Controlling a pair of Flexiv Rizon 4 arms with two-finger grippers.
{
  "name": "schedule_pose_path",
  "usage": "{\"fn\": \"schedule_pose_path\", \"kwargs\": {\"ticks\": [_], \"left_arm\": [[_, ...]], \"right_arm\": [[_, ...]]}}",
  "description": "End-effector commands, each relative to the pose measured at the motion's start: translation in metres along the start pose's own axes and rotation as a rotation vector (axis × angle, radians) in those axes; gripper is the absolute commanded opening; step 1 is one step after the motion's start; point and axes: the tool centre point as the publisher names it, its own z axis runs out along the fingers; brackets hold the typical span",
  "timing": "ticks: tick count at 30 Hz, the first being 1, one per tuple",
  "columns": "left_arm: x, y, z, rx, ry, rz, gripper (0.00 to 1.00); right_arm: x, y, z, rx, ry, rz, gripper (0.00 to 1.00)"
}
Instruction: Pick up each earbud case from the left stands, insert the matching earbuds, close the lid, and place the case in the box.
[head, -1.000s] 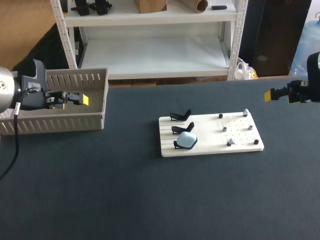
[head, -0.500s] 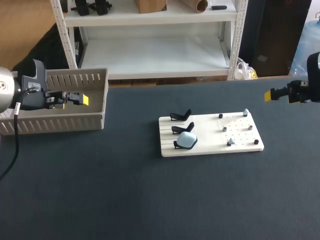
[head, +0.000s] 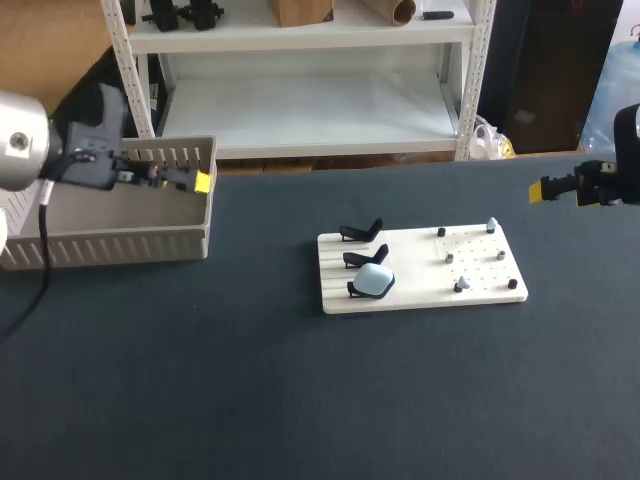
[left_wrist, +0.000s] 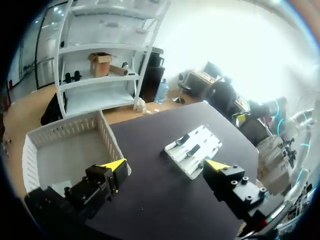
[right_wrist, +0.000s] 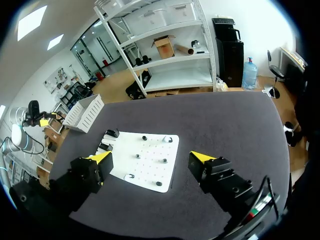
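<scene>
A pale blue rounded earbud case (head: 376, 280) sits with its lid shut on the nearest of three black stands (head: 362, 232), which line the left edge of a white flat perforated board (head: 420, 292). The other two stands hold nothing. Small dark and pale pieces (head: 460, 285) dot the board's right half, too small to tell apart.

The case is well apart from both grippers. The left gripper (left_wrist: 166, 164) hangs with its yellow-tipped fingers spread wide and nothing between them. In the left wrist view the board lies well ahead of it, nearer its right finger. The beige slatted plastic box (head: 110, 245) sits under and beside its left finger, and in the head view the gripper hovers above the box's right wall.

The right gripper (right_wrist: 150, 157) is also spread wide and holds nothing, high over the far right edge of the dark table (head: 300, 400). In the right wrist view the board lies ahead of it, between the lines of its two fingers, with the box far beyond.
</scene>
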Motion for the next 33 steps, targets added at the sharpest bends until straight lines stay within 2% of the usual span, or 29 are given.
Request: {"fn": "schedule_pose_path", "kwargs": {"ticks": [1,7,13,16,23,33], "left_arm": [[-0.018,-0.005,0.027,0.14,0.018,0.252,1.0],[-0.026,-0.031,0.058,0.245,0.054,0.479,1.0],[-0.01,-0.052,0.091,0.292,0.094,0.647,1.0],[0.002,-0.06,0.107,0.313,0.099,0.672,1.0],[0.031,-0.076,0.133,0.426,0.111,0.737,1.0],[0.05,-0.085,0.156,0.485,0.092,0.752,1.0]], "right_arm": [[0.0,-0.001,0.001,-0.006,0.001,-0.001,1.0],[0.0,-0.001,0.001,-0.006,0.001,-0.001,1.0],[0.0,-0.001,0.001,-0.006,0.001,-0.001,1.0],[0.0,-0.001,0.001,-0.006,0.001,-0.001,1.0],[0.0,-0.001,0.001,-0.006,0.001,-0.001,1.0],[0.0,-0.001,0.001,-0.006,0.001,-0.001,1.0]]}}
